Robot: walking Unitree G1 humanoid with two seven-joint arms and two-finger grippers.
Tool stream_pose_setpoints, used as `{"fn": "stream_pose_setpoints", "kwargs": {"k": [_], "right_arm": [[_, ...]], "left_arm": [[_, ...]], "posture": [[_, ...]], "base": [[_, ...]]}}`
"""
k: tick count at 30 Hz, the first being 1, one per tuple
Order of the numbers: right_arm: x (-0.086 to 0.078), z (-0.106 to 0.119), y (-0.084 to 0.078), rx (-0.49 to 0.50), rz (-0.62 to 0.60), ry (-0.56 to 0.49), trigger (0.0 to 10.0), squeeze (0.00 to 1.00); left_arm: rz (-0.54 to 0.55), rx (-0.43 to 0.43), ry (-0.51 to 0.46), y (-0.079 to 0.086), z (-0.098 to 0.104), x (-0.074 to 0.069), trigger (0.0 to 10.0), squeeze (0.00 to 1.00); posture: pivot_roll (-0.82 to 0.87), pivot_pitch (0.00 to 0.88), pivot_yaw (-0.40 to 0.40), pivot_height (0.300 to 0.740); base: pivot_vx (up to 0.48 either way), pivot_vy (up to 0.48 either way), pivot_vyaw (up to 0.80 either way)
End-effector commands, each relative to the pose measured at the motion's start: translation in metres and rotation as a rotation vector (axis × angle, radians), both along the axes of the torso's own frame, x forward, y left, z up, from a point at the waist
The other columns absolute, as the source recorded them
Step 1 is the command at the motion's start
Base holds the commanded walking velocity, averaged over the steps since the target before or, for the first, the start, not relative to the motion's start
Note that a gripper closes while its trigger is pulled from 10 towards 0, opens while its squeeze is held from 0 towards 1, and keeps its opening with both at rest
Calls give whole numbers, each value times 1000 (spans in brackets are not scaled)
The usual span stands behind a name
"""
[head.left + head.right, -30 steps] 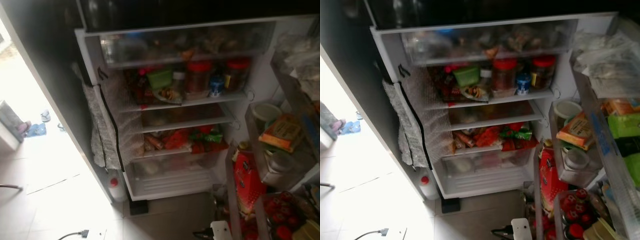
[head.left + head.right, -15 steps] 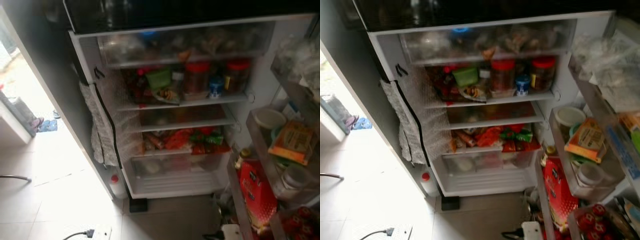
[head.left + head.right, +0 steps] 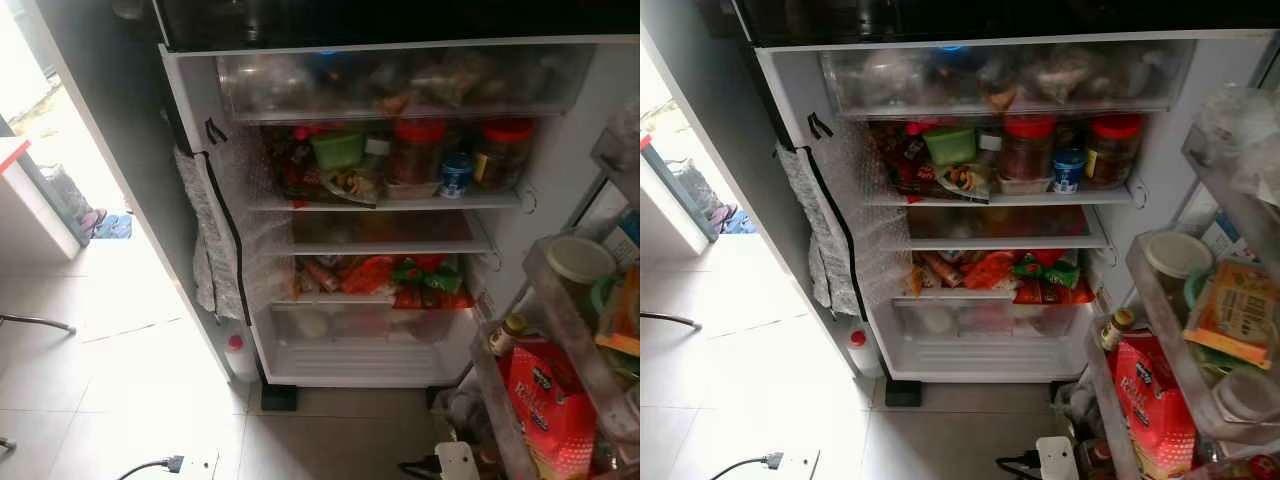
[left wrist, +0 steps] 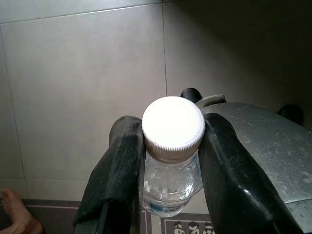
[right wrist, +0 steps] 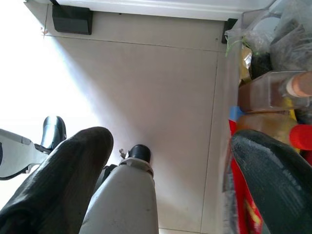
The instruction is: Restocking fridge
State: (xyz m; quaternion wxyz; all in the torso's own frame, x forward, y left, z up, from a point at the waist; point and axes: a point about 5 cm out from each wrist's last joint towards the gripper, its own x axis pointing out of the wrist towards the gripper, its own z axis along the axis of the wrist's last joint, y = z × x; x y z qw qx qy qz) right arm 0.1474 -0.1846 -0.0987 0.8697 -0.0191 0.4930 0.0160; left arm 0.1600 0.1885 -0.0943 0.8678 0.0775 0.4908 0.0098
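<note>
Fridge (image 3: 980,200) now squarer and fuller in the head views than a second ago, door shelf (image 3: 1170,330) slid toward the right edge: a shift of the camera, not of the contents. Left gripper (image 4: 170,161) pinching a clear water bottle (image 4: 171,180) just under its white cap (image 4: 173,127), hanging low over the floor tiles. Right gripper (image 5: 170,161) spread, holding nothing. Probably lined up for stocking; bottle not yet raised toward any shelf.

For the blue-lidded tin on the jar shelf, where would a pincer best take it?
Probably round the sides of the blue-lidded tin, coming straight in from the open front: it stands upright at the shelf edge, between two red-lidded jars, with a tray close overhead.
</note>
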Motion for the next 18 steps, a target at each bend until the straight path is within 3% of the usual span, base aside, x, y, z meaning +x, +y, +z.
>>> {"fn": "stream_pose_setpoints", "kwargs": {"k": [1,18], "right_arm": [[-1,-1,1,6,-4,2,10000,0],[-2,-1,1,11,-3,5,10000,0]], "left_arm": [[-10,12,1,3,0,-2,10000,0],[-12,16,0,3,0,-2,10000,0]], "posture": [[-10,0,32,740],[-17,0,31,740]], "base": [[0,-240,0],[0,-231,0]]}}
